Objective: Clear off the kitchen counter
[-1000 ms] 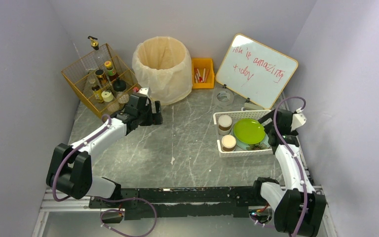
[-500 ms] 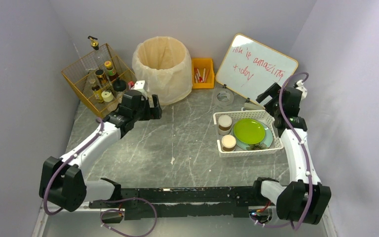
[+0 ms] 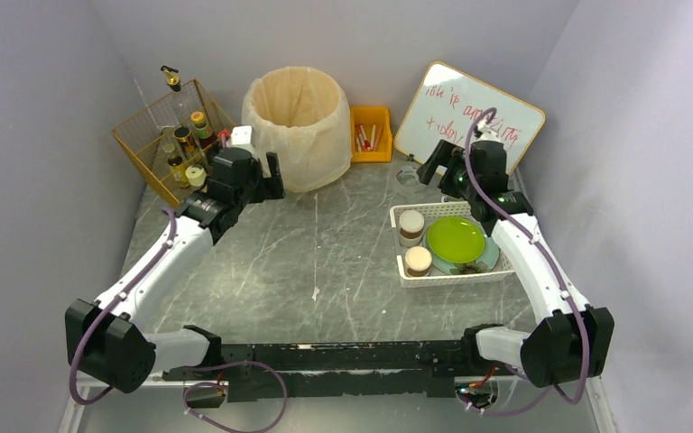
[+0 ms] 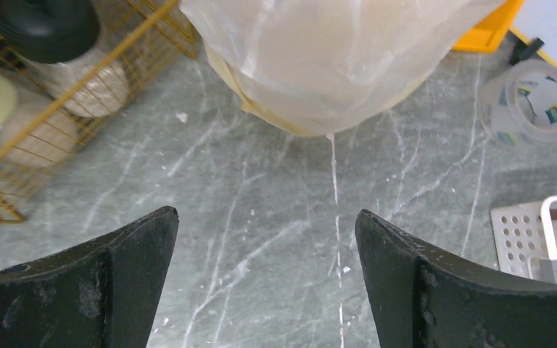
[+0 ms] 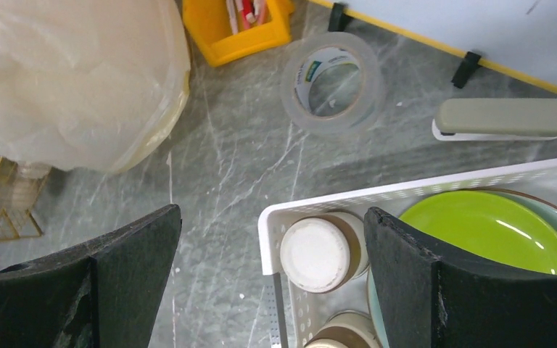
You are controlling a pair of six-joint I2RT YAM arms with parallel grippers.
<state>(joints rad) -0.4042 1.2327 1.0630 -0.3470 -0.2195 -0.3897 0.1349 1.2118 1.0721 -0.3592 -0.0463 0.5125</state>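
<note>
Spanning the whole workspace, the grey marble-look kitchen counter point(image 3: 325, 262) lies under both arms, its near edge covered by a black rail frame point(image 3: 325, 361). Left gripper point(image 4: 265, 217): jaws spread wide, nothing between them, over bare counter just in front of a bag-lined bin point(image 3: 295, 126); the left wrist view shows only the bin's lower bulge. Wire basket point(image 3: 176, 144), far left corner: bottles and jars inside, labels too small to read; the wrist view crops it to a black cap and pale lids, blurred. Right gripper point(image 5: 272, 216): jaws likewise wide and empty, above the far left corner of a white slatted basket point(image 5: 348, 196). Basket contents: far jar point(image 3: 411, 223) and near jar point(image 3: 418, 261) along the left wall, both capped; green plate point(image 3: 456, 239) lying on a paler dish point(image 3: 496, 257) of which only the rim shows; dark bits point(image 3: 471, 266) at the plate's near edge, not identifiable. In the right wrist view one finger hides part of the plate and the bottom edge cuts off the near jar. Roll of clear tape point(image 5: 331, 81): flat on the counter beyond the basket, faint in the overhead view. Grey eraser point(image 5: 506, 117): near the foot of a whiteboard point(image 3: 469, 126), whose red writing is partly hidden behind the right arm and illegible. Yellow tray point(image 3: 371, 133): between bin and whiteboard, holding markers, cut off at the top of the wrist view.
</note>
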